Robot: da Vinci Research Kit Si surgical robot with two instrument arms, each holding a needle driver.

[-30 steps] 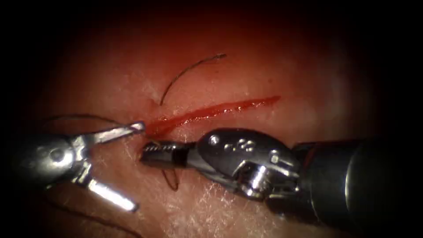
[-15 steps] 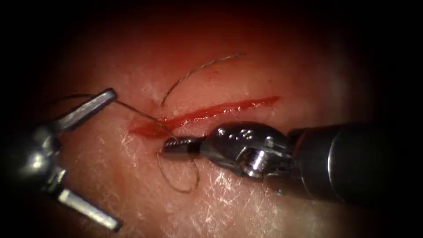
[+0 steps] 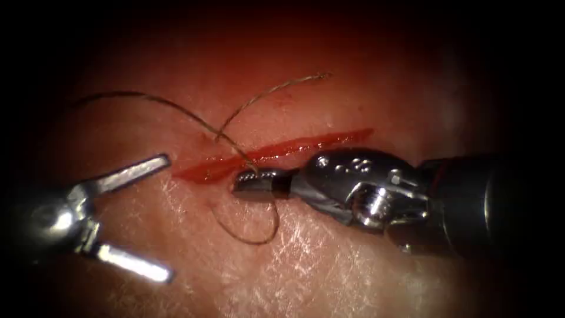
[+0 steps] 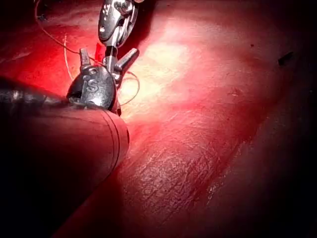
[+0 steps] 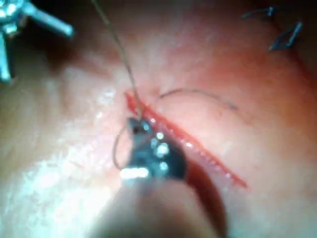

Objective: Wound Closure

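Pale tissue (image 3: 306, 277) lies under my tools, its red cut (image 3: 276, 152) slanting across. My right tool (image 3: 256, 181) sits at the cut's left end, jaws closed on the thread (image 3: 176, 110), which loops below them and arcs off to the upper left. My left tool (image 3: 154, 218) stands apart left of the cut, jaws spread wide, holding nothing. I cannot make out the needle.
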